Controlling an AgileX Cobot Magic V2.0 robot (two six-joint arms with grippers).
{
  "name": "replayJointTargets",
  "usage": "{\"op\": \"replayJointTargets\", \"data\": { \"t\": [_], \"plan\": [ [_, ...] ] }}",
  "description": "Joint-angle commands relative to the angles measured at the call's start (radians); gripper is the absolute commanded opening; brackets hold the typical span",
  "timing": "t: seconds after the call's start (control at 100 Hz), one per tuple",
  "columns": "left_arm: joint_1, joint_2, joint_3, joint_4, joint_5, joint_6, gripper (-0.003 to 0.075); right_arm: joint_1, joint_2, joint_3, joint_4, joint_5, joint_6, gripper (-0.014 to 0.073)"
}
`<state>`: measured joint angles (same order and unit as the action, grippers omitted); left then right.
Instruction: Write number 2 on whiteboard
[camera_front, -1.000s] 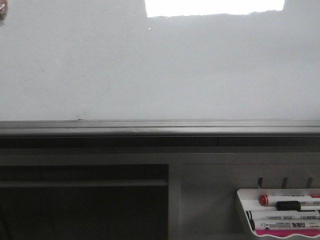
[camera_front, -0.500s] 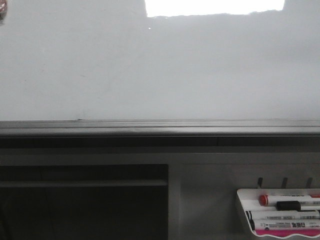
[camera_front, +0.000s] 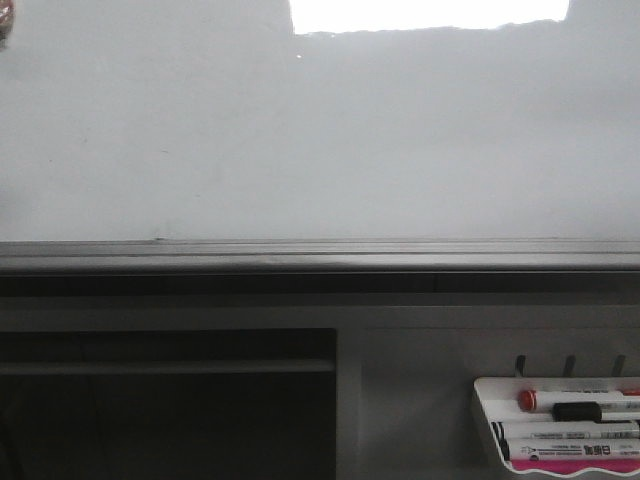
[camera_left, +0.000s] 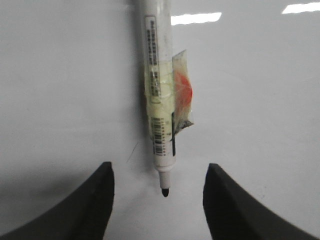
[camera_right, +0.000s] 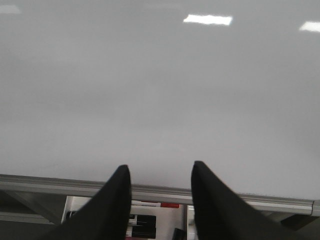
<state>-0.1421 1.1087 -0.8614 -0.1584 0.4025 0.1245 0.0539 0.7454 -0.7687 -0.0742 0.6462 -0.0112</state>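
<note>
No stroke is on the whiteboard (camera_left: 260, 100); left gripper (camera_left: 159, 200) and right gripper (camera_right: 161, 200) gape, so press the marker (camera_left: 161, 100) tip lightly.

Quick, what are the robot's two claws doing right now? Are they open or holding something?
Left gripper: open, fingers apart from the marker between them, not squeezing it.
Right gripper: open, empty, facing the whiteboard.

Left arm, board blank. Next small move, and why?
Probably ease the left gripper toward the whiteboard until the marker tip touches. No number 2 shows in any view, and the uncapped black tip already points at bare board. Whether it touches cannot be told.
</note>
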Motion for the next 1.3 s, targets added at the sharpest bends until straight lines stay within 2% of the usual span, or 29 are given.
{"op": "replayJointTargets", "data": {
  "t": [0.0,0.45,0.53,0.82,0.89,0.94,1.03,1.16,1.29],
  "plan": [
    [-0.006,0.019,-0.046,-0.013,-0.075,0.003,0.0367,0.002,0.006,-0.037,-0.005,-0.073,-0.011,0.0256],
    [-0.006,0.136,-0.112,-0.016,-0.073,0.003,0.0359,0.002,0.006,-0.037,-0.006,-0.069,-0.011,0.0256],
    [-0.006,0.142,-0.112,-0.016,-0.073,0.003,0.0311,0.002,0.006,-0.037,-0.006,-0.069,-0.011,0.0256],
    [-0.006,0.142,-0.112,0.004,-0.074,0.008,0.0028,0.002,0.006,-0.037,-0.008,-0.069,-0.011,0.0256],
    [-0.006,0.142,-0.112,0.026,-0.069,0.008,-0.0018,0.002,0.006,-0.037,-0.008,-0.067,-0.011,0.0256],
    [-0.006,0.14,-0.114,0.037,-0.056,0.016,-0.002,0.002,0.006,-0.037,-0.008,-0.062,-0.011,0.0256],
    [-0.006,0.128,-0.126,0.036,0.008,0.08,-0.002,0.002,0.006,-0.037,0.002,-0.052,-0.011,0.0256],
    [-0.039,0.109,-0.19,0.03,0.223,0.246,-0.002,0.002,0.037,-0.066,0.08,0.014,-0.038,0.0256],
    [-0.116,0.109,-0.265,0.008,0.408,0.355,-0.002,0.002,0.121,-0.131,0.294,0.117,-0.26,0.0256]
  ]
}}
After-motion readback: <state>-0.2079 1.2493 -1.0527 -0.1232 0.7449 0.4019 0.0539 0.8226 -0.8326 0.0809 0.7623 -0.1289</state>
